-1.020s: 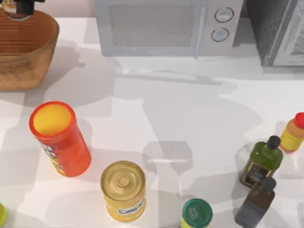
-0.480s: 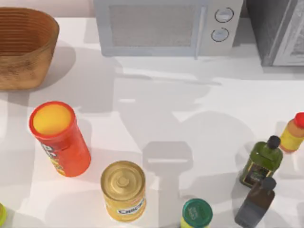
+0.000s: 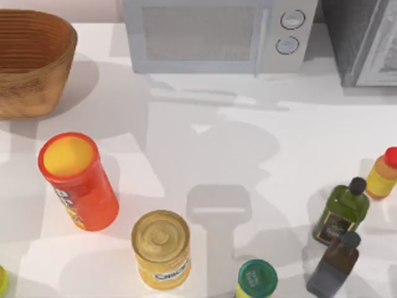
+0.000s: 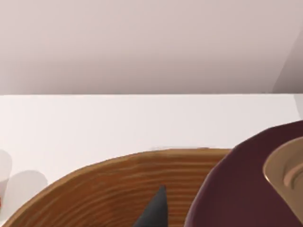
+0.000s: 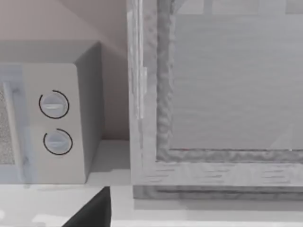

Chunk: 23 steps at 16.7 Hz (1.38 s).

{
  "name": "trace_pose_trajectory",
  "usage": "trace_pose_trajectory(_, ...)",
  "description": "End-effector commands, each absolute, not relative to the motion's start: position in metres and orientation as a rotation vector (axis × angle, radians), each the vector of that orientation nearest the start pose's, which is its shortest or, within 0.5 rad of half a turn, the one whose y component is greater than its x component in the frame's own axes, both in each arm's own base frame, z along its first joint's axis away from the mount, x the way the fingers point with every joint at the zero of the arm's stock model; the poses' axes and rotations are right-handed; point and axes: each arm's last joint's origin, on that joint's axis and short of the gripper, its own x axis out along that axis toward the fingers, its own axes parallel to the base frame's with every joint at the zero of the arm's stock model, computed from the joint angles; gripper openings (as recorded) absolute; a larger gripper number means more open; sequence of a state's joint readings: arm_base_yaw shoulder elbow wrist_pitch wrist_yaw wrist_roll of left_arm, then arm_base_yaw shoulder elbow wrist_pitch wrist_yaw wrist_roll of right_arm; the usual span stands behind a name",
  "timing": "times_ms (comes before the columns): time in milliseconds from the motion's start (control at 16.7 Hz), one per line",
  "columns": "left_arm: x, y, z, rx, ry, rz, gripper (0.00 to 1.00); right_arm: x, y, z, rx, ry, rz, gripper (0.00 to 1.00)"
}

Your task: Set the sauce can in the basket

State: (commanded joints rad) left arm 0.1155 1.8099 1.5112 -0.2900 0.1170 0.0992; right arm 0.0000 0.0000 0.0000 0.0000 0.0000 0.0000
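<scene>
White table (image 3: 260, 143) stretches before you, basket (image 3: 31, 62) at its far left corner. Your left wrist view shows the sauce can (image 4: 236, 189) close against the basket's rim; whether the left pincer pinches it you cannot tell. Likely the placing step: lower, release inside.

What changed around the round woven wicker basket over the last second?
The left gripper, above the basket rim a second ago, withdrew past the top view's upper-left edge; the small dark-brown sauce can is out of that view too. Right gripper idles near the microwave. Red-orange canister and gold-topped yellow can stayed put.
</scene>
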Motion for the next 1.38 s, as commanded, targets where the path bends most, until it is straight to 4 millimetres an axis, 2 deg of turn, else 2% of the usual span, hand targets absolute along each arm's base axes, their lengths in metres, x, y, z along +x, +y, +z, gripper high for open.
trace_pose_trajectory(120,0.425,0.05,0.279,0.014,0.584,-0.012,0.0,0.1057,-0.0012,0.16,0.0,0.0,0.0,1.0)
trace_pose_trajectory(300,0.4252,0.0501,0.2788,0.014,0.584,-0.012,0.0,0.1057,-0.0012,0.16,0.0,0.0,0.0,1.0)
trace_pose_trajectory(1080,0.4252,0.0501,0.2788,0.014,0.584,-0.012,0.98,0.1057,-0.0012,0.16,0.0,0.0,0.0,1.0)
trace_pose_trajectory(1380,0.4252,0.0501,0.2788,0.014,0.584,-0.012,1.0,0.1057,-0.0012,0.16,0.0,0.0,0.0,1.0)
